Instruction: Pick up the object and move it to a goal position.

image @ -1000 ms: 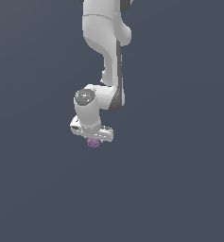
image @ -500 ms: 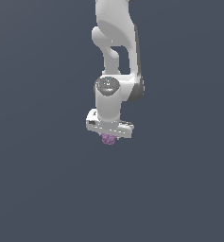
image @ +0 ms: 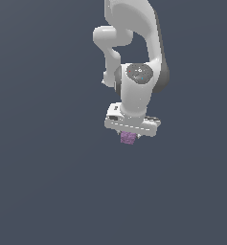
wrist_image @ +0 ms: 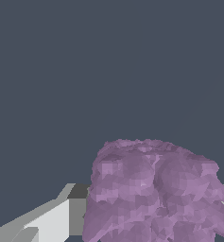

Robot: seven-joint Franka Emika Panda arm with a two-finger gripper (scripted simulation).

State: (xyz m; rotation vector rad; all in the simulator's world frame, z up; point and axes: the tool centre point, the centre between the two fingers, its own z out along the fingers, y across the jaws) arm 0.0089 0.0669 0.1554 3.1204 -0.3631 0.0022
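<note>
Arm [image: 134, 62] now further toward exterior view's right, fingers [image: 130, 137] clamped on purple object [image: 128, 138]

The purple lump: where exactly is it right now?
In the exterior view the purple lump sits just right of centre, directly beneath the white gripper, held between its fingers; the wrist view shows it close up.

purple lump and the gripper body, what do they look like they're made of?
Purple lump: matte, faceted, bumpy surface with no gloss; could be rubber, foam or clay, the render leaves it open. Gripper: smooth white shell with soft shading, looks like painted plastic or metal; darker grey finger part beside the lump.
</note>
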